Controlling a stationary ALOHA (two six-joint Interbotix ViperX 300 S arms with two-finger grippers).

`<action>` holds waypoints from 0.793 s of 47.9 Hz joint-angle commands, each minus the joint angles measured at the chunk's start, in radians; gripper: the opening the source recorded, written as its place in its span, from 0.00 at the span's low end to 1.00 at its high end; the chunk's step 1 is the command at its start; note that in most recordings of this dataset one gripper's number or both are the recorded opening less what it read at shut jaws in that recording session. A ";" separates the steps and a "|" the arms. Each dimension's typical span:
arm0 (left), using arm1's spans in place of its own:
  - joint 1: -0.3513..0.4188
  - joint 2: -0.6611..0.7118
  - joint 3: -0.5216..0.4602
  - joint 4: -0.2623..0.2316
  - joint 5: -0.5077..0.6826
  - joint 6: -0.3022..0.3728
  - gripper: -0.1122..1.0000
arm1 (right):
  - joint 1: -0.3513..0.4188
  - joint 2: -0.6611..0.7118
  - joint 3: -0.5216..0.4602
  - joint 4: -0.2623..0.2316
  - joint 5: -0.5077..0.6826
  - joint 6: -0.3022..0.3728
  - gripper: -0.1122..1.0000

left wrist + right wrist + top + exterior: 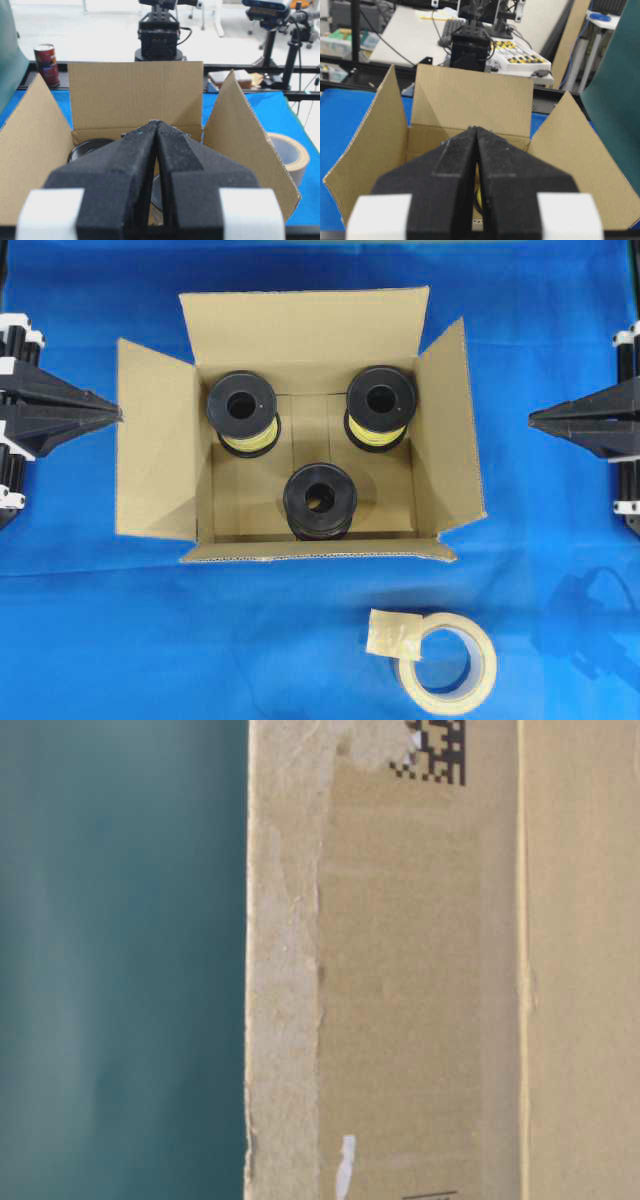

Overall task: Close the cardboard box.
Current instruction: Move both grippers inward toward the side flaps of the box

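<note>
Cardboard box (160, 465) at desk (90, 640) centre, all four flaps open, three spools (320, 498) inside. Left gripper (118, 416) and right gripper (532, 420) flank box, jaws clenched, empty. Judgement: fold left and right flaps first, pushing near each flap's outer edge; keep clear of spools.

Box (300, 420) flaps splayed open, three spools (320, 498) crowd its floor; tape roll (445, 660) sits on counter (100, 640) in front, flanks free.
</note>
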State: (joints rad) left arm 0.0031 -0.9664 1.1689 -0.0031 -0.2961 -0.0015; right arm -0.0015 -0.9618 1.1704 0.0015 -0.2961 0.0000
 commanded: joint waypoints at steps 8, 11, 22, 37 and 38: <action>-0.011 -0.080 -0.008 -0.023 0.132 0.023 0.10 | -0.002 -0.031 -0.029 0.003 0.097 0.006 0.10; -0.009 -0.115 -0.005 -0.023 0.184 0.023 0.10 | -0.002 -0.055 -0.032 0.005 0.150 0.006 0.10; -0.008 -0.210 0.048 -0.029 0.354 0.012 0.10 | -0.037 -0.094 0.005 0.017 0.265 0.006 0.10; -0.006 -0.123 0.152 -0.035 0.314 -0.012 0.10 | -0.086 0.026 0.115 0.021 0.152 0.006 0.10; -0.006 -0.117 0.158 -0.035 0.307 -0.015 0.10 | -0.086 0.040 0.118 0.021 0.140 0.006 0.10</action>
State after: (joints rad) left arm -0.0046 -1.1152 1.3223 -0.0353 0.0430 -0.0092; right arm -0.0828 -0.9633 1.2901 0.0199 -0.1074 0.0046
